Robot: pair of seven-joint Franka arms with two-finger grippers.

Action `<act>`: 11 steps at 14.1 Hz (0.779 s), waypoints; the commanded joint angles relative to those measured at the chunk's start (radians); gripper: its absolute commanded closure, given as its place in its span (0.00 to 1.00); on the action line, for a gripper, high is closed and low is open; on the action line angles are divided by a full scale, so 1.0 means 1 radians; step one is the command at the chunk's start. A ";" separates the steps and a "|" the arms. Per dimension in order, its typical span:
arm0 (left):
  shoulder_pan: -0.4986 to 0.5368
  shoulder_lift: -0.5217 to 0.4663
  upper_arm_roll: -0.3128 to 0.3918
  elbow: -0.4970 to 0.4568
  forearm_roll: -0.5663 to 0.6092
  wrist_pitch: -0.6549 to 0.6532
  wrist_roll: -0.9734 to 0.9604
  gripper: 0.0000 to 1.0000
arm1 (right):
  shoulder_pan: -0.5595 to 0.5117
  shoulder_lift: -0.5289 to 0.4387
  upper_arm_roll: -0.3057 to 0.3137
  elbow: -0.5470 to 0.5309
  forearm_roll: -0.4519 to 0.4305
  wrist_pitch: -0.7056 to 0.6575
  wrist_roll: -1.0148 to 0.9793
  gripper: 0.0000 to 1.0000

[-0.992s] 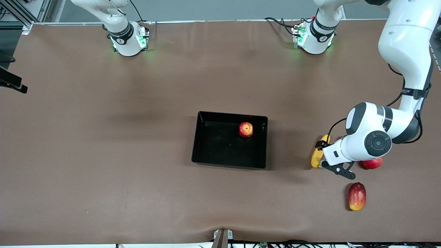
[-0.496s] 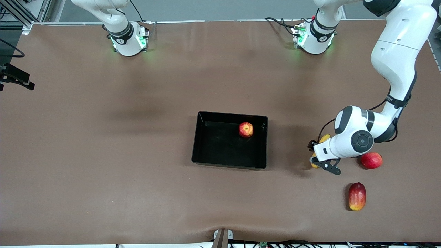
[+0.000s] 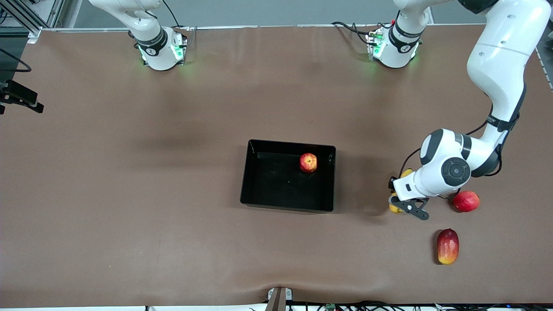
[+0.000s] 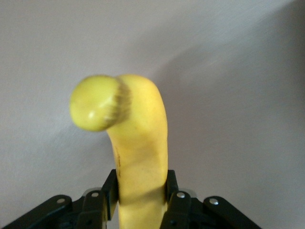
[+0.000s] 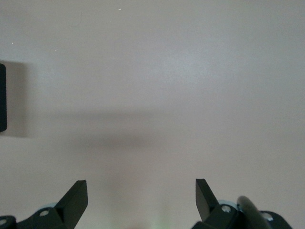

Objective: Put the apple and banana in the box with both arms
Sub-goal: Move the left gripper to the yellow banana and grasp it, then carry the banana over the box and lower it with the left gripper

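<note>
1. Left gripper (image 4: 142, 202) clamps the long yellow banana (image 4: 136, 157) above the brown worktop (image 3: 129, 194).
2. Carry it level to the glossy black rectangular box (image 3: 259, 201) holding the streaked red apple (image 3: 308, 162).
3. Right gripper (image 5: 141, 195) waits, jaws wide, empty.

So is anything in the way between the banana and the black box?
No. The left gripper holds the banana, and only bare table lies between it and the box. The apple is already inside.

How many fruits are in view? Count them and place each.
4. The apple lies in the box; the banana is in the left gripper; a red fruit and a mango lie nearby.
</note>
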 commanded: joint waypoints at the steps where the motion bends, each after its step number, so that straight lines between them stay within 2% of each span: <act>1: -0.018 -0.045 -0.079 0.014 0.008 -0.058 -0.109 1.00 | -0.008 -0.030 0.010 -0.025 -0.020 0.003 -0.009 0.00; 4: -0.076 -0.033 -0.161 0.118 0.000 -0.162 -0.296 1.00 | -0.011 -0.029 0.010 -0.024 -0.011 0.005 -0.009 0.00; 8: -0.232 0.007 -0.161 0.214 -0.050 -0.184 -0.546 1.00 | -0.012 -0.026 0.010 -0.021 -0.008 0.008 -0.009 0.00; 11: -0.378 0.073 -0.121 0.302 -0.046 -0.177 -0.698 1.00 | -0.011 -0.026 0.010 -0.021 -0.008 0.008 -0.009 0.00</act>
